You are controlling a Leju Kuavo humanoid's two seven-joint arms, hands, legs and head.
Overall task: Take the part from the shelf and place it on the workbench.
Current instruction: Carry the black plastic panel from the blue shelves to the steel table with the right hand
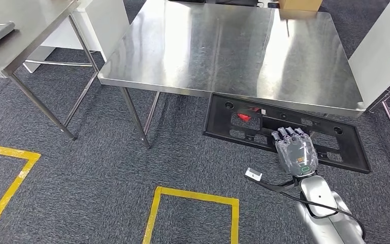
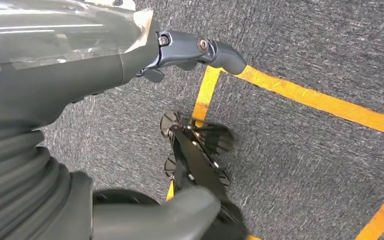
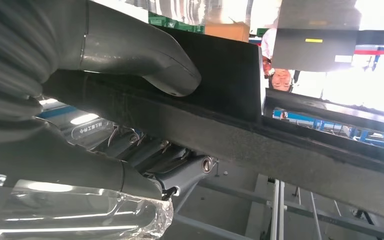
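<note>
Carrying the black part (image 1: 284,129), the right hand (image 1: 295,151) is gripping its near edge, thumb (image 3: 145,60) over one face and fingers (image 1: 287,134) curled over the other. The part is hanging ahead of the hand, in front of the steel workbench (image 1: 223,51) edge and above its height. It needs moving forward over that edge before being laid flat. The left hand (image 2: 70,65) is hanging loosely open and holding nothing.

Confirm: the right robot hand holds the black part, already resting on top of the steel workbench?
Not quite. The right robot hand does hold the black part, but the head view shows the part still in front of the workbench edge, not on top.
</note>
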